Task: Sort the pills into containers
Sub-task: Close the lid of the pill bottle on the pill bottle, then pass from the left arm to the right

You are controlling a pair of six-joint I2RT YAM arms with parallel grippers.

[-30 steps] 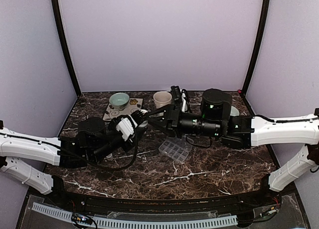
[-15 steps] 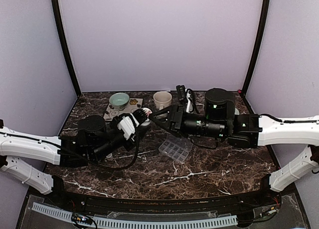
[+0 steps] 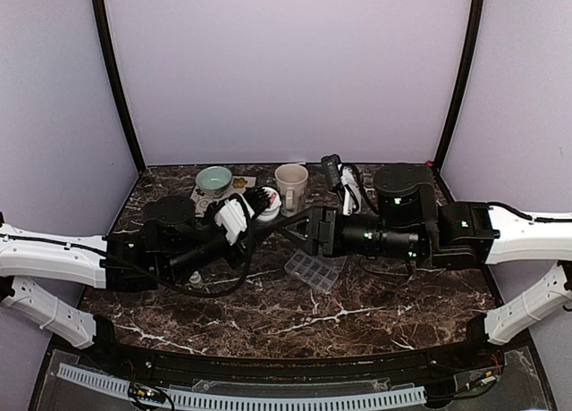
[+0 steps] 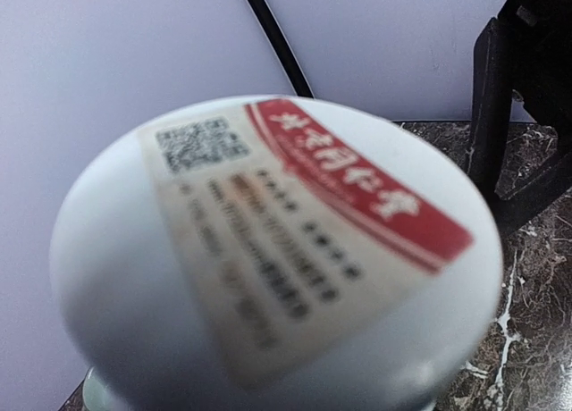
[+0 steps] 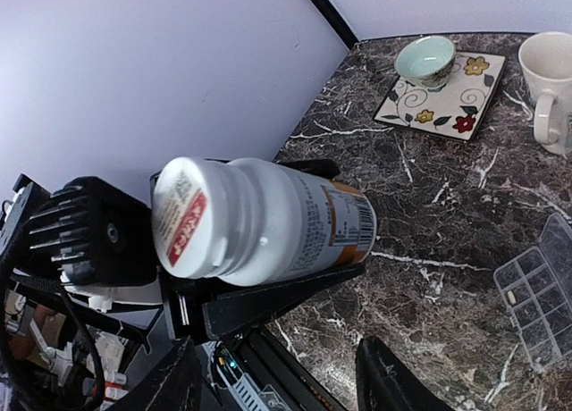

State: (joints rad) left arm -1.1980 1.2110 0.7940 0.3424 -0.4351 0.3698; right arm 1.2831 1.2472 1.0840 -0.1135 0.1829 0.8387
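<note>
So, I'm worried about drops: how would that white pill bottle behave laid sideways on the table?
The pill bottle is round and smooth, so it would likely roll. Its glossy plastic looks slippery; a loose grip might let it slide.

The dark marble table (image 3: 357,313) carries a clear pill tray (image 3: 313,271), a cream mug (image 3: 290,177) and a flowered tile (image 5: 465,89).

Plain lavender walls (image 3: 286,71), 2 black corner posts (image 3: 114,80), dark white-veined marble tabletop (image 3: 268,314).
</note>
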